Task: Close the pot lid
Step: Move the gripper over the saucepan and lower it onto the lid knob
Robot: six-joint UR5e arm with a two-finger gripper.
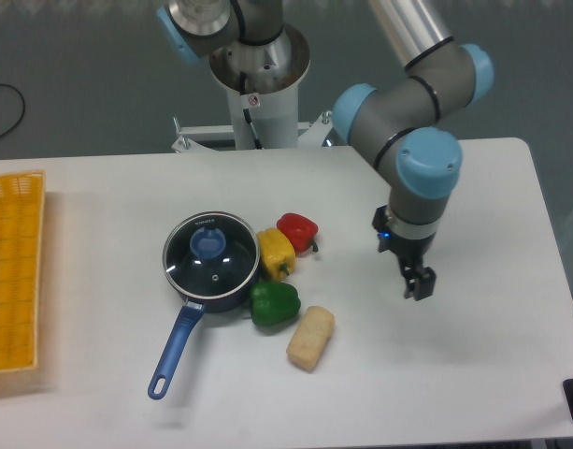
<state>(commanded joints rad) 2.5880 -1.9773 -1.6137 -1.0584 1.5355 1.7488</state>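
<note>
The glass lid (210, 257) with its blue knob (207, 244) sits on the dark-blue saucepan (232, 294) at centre left of the frame, apparently seated rim to rim, so you may judge the closing done or nearly so. The gripper (417, 286) hangs right of centre, well apart from the pan, holding nothing; whether its fingers stand apart or together cannot be told at this size. If you reseat the lid, approach the knob from straight above, avoiding the yellow pepper (275, 252) and green pepper (274, 304) touching the pan.
</note>
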